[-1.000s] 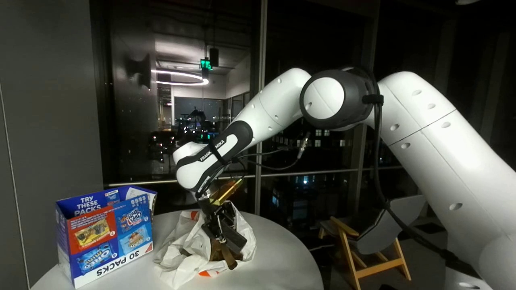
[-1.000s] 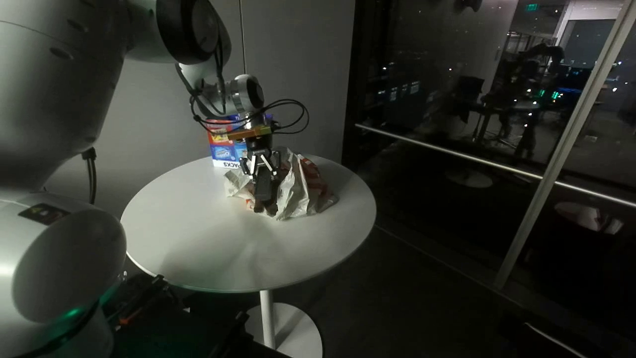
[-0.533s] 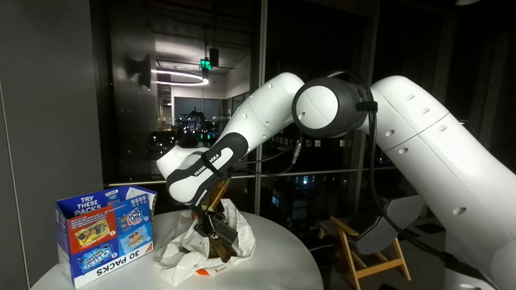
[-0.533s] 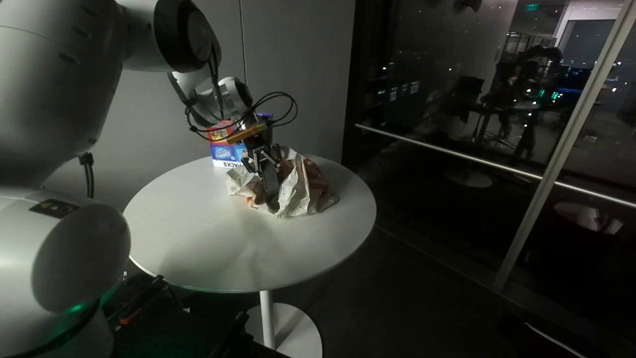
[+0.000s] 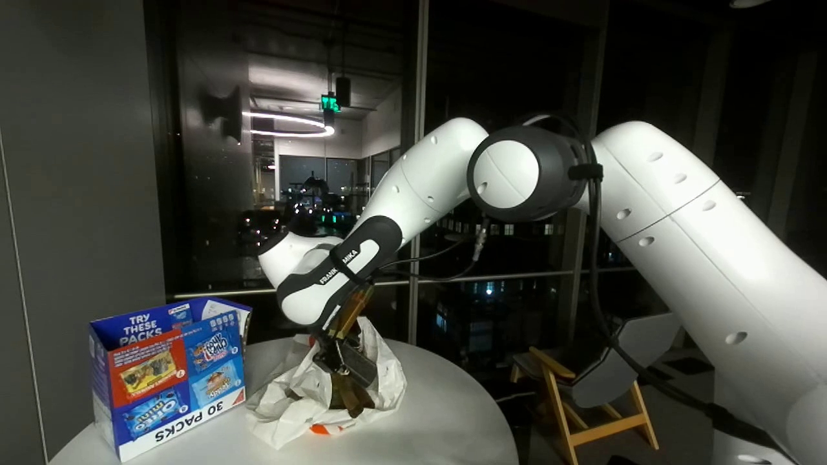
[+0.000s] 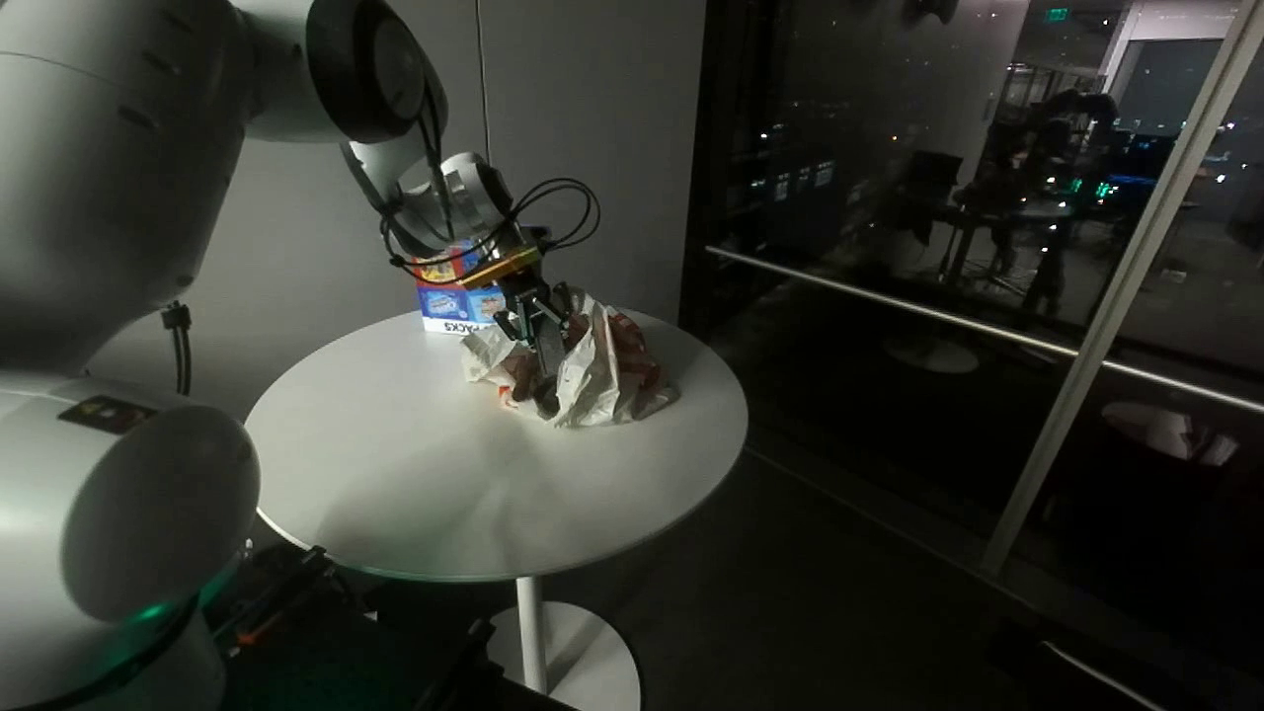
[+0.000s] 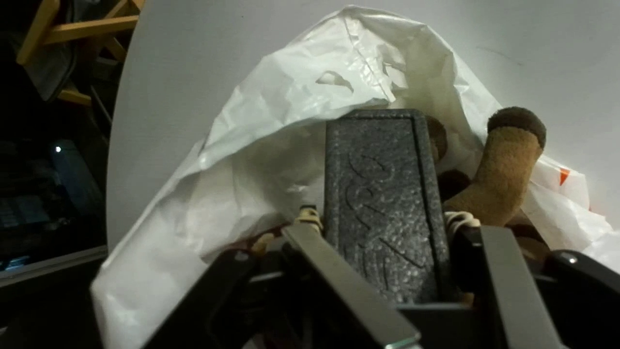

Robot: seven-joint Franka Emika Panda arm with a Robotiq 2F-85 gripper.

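A dark grey rectangular block with scratched lines on its face lies lengthwise between the fingers of my gripper, which is shut on its sides. Pale bands wrap the fingertips. The block's far end reaches the mouth of a crumpled white plastic bag, whose edge overlaps one corner. Beside the block, a tan plush limb with a dark brown end pokes out of the bag. In both exterior views my tilted gripper points down into the bag; the plush body is mostly hidden.
The round white table carries the bag. A blue and red snack box stands on it beside the bag, near the grey wall. A chair with wooden legs is on the floor past the table edge, before dark windows.
The arm has moved sideways and the gripper has tilted, carrying the block farther over the bag. The bag and plush limb have shifted slightly with it. The grip on the block stays the same.
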